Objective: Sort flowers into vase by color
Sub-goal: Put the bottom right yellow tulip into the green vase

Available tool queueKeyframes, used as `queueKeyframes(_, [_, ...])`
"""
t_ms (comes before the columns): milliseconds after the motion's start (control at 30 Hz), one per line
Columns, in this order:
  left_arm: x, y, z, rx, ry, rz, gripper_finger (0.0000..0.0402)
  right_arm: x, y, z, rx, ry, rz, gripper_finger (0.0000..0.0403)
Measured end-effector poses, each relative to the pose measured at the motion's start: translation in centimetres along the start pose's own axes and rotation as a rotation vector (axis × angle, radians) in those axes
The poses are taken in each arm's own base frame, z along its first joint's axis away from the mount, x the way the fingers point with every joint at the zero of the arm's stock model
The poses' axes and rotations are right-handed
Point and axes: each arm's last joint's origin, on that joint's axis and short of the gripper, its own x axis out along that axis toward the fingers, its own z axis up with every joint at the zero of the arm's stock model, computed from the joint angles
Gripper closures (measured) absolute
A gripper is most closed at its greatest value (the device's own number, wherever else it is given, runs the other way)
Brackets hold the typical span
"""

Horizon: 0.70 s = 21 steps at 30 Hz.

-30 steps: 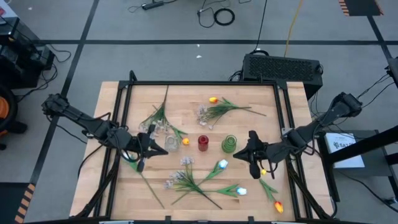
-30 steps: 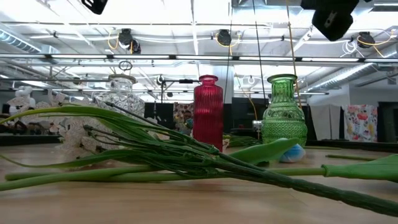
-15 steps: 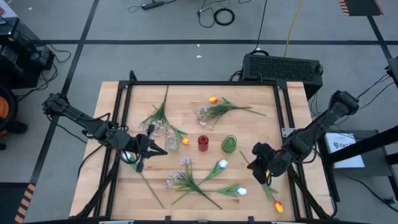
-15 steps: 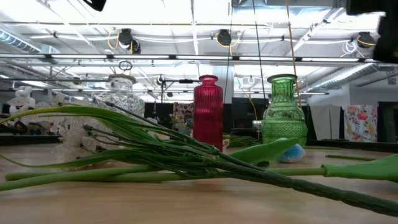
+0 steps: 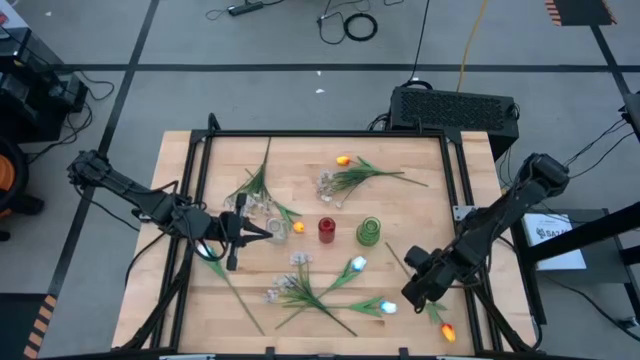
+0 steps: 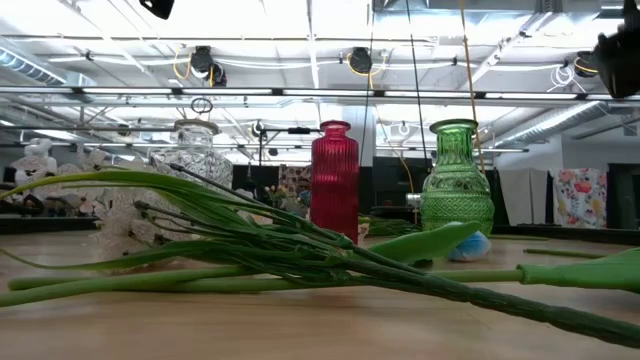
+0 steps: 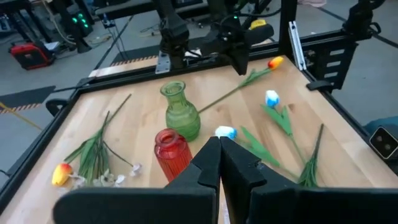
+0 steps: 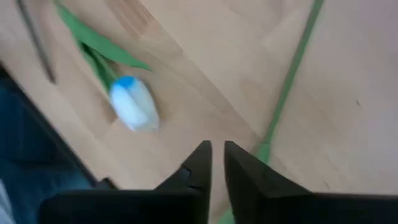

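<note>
Near-right corner of the table: the right gripper (image 5: 413, 291) hangs low here, over the bare wood between two fallen flowers.
Right gripper's hold: nothing is in it; in the right wrist view its two fingers (image 8: 200, 163) stand a narrow slit apart, empty.
Nearest flower: the pale-blue tulip (image 5: 388, 307), its head just beside the gripper on the side toward the table's middle.
Its long axis: the stem runs away from the head toward the heap of stems lying further left, so the head end is the end that faces the gripper.
Other candidate: the orange tulip (image 5: 447, 331), head near the table's front edge, with its green stem (image 8: 287, 81) slanting up past the gripper toward the table's middle; from the wrist camera this stem passes right next to the fingertips.
Which arm is nearer: the right one by far.
Left gripper (image 5: 236, 232): closed and empty, waiting beside the clear glass vase (image 5: 253, 206), well apart from both tulips.
Vases: the red vase (image 5: 326, 229) and the green vase (image 5: 368, 232) stand mid-table.
My guess: the next grasp turns on crossing one stem squarely.
</note>
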Motion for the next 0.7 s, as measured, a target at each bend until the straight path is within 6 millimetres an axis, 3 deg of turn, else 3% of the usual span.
queueKeyframes(200, [0.1, -0.1, 0.0, -0.026, 0.003, -0.028, 0.0391, 1.8, 0.0, -0.2, 0.066, 0.031, -0.082, 0.0273])
queueKeyframes(333, [0.1, -0.1, 0.0, -0.026, 0.002, -0.029, 0.0391, 2.7, -0.1, -0.3, 0.066, 0.054, -0.125, 0.0241])
queueKeyframes(700, [0.1, -0.1, 0.0, -0.026, 0.001, -0.029, 0.0391, 4.4, -0.5, -0.6, 0.03, 0.135, -0.214, 0.0243])
